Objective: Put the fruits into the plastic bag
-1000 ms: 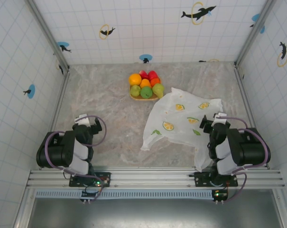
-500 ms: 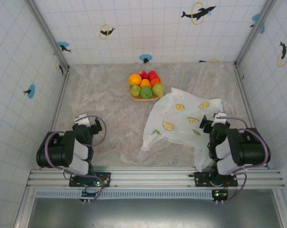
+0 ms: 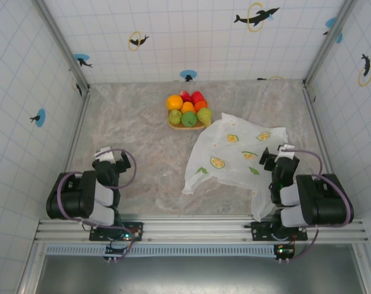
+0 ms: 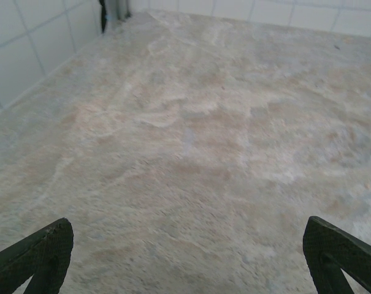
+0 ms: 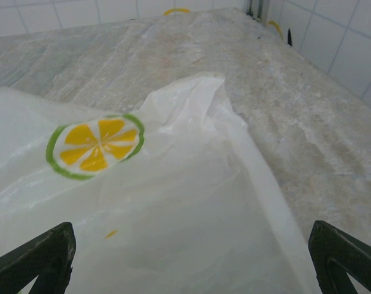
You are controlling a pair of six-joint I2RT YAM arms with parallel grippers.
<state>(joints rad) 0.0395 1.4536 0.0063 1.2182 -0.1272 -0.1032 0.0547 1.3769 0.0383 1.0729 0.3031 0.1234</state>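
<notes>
The fruits (image 3: 188,110) are piled so tight that the plate (image 3: 172,126) under them barely peeks out. The plastic bag (image 3: 234,156) has its right edge tucked under the right arm (image 3: 311,199), and I can't make out its handles.

Right, counting up. One plastic bag (image 3: 234,160) on the counter (image 3: 142,141), just the one, and from above I make out four lemon slices (image 3: 218,162) and two green leaves (image 3: 202,170) printed on it. One wooden plate (image 3: 176,127) at the far side. The fruits (image 3: 188,108) on it: two red, about three orange, three green to yellow-green. Call it eight, though they're heaped so tight I could be one off. Two arms at the near edge, left arm (image 3: 81,196) and right arm (image 3: 314,199), two fingers (image 4: 47,251) apiece, four all told.
</notes>
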